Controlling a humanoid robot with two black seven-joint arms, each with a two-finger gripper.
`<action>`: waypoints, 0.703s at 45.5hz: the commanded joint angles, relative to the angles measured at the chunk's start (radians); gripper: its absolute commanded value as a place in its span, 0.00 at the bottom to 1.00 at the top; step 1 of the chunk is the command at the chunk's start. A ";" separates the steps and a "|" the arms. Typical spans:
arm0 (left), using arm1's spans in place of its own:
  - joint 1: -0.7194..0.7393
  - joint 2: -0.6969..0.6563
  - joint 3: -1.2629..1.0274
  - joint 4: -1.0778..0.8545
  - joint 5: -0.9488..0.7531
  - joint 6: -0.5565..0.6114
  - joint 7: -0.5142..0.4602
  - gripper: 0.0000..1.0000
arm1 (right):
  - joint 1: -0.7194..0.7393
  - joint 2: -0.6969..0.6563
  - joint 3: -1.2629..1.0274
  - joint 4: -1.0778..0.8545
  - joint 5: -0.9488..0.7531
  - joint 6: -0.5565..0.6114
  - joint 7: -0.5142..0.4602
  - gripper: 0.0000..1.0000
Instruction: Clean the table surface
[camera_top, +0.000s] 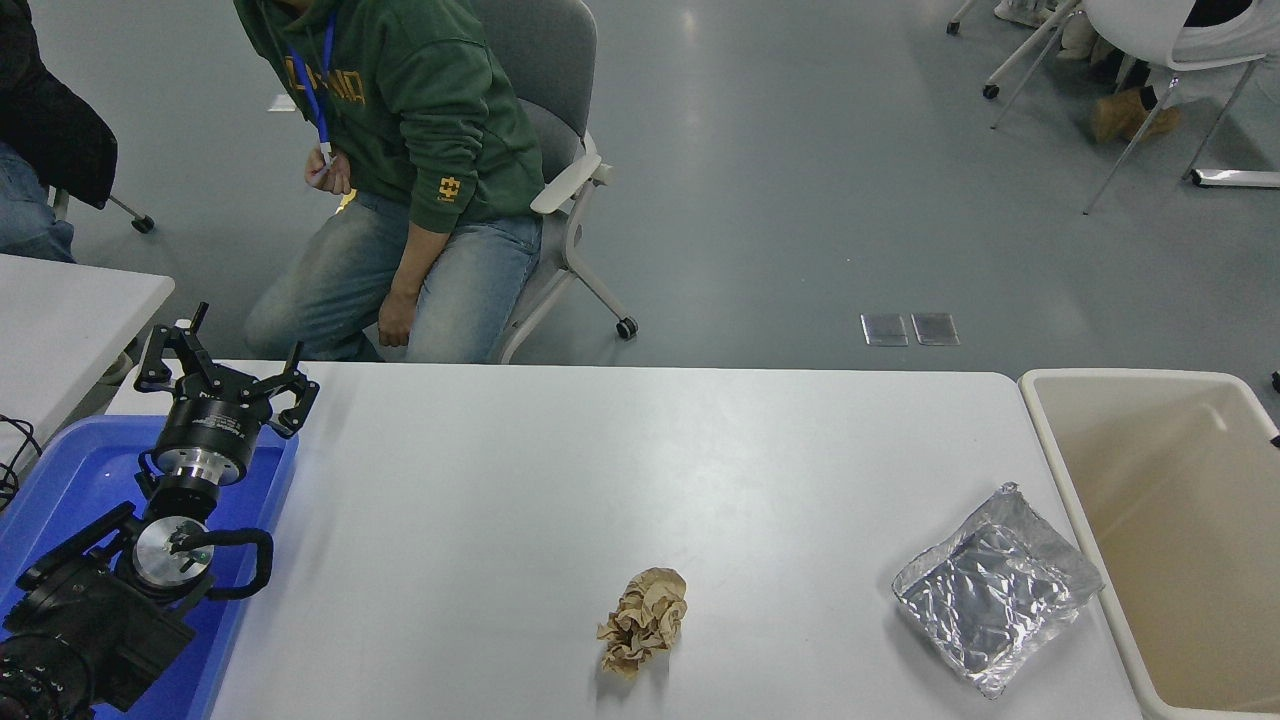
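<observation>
Nearest to me, on the white table surface (620, 470) that fills the lower part of the scene, lie two bits of rubbish: one crumpled brown paper ball (643, 619) near the front edge, and one creased silver foil pouch (995, 588) to its right, well apart from it. Just beside the pouch, past the table's right end, stands one beige bin (1090, 520). At the lower left, one blue tray (70, 470) sits under the parked left gripper (225, 375), its fingers spread apart. No right claw is visible. Farther back, one person in a green hoodie (420, 110) sits on a grey chair (560, 150).
</observation>
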 joint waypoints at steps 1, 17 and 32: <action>0.000 0.000 0.000 0.000 0.000 0.000 0.000 1.00 | 0.015 -0.063 0.090 0.086 0.130 0.004 0.002 0.99; 0.000 0.001 0.000 0.000 0.000 0.000 0.000 1.00 | 0.008 -0.194 0.428 0.492 0.130 0.001 -0.006 0.99; 0.001 0.000 0.000 0.000 0.000 0.000 0.000 1.00 | -0.069 -0.275 0.656 0.810 0.185 0.038 -0.003 0.99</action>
